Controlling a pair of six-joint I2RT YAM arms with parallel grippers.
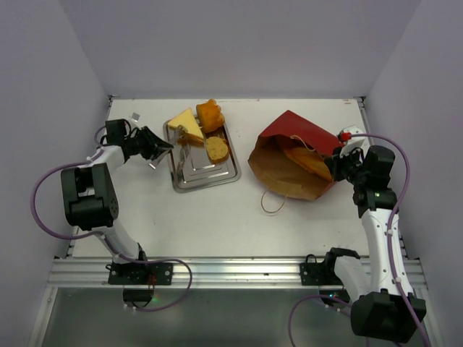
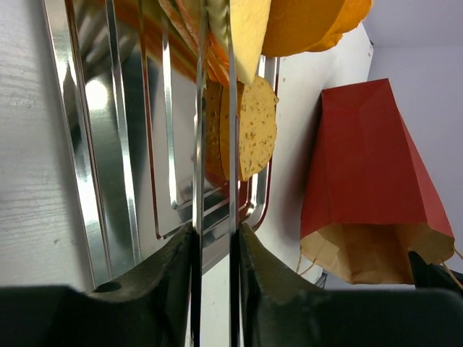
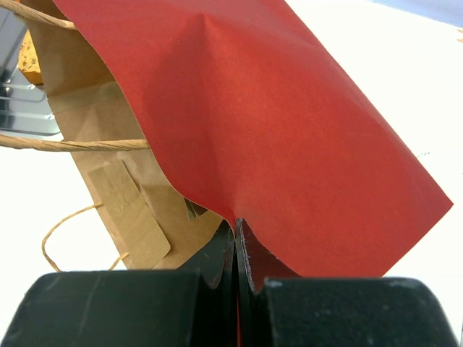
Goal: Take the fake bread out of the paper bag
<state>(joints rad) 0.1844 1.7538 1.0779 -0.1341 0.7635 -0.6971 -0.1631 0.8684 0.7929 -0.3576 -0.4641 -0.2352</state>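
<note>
The right gripper [image 3: 236,249] is pressed together on the red wall of the paper bag [image 1: 289,134]. The bag lies on its side near the right edge of the desk, and one baguette-like loaf [image 1: 309,163] is inside. The left gripper [image 2: 215,278] hovers over the rim of the metal tray [image 1: 206,173] toward the far left corner, where a wedge [image 1: 187,124], a bun [image 1: 210,114] and a round slice [image 1: 216,149] rest. I think a sharp pull may tear the thin paper or slip it free, and a tilted tray would spill the breads.
</note>
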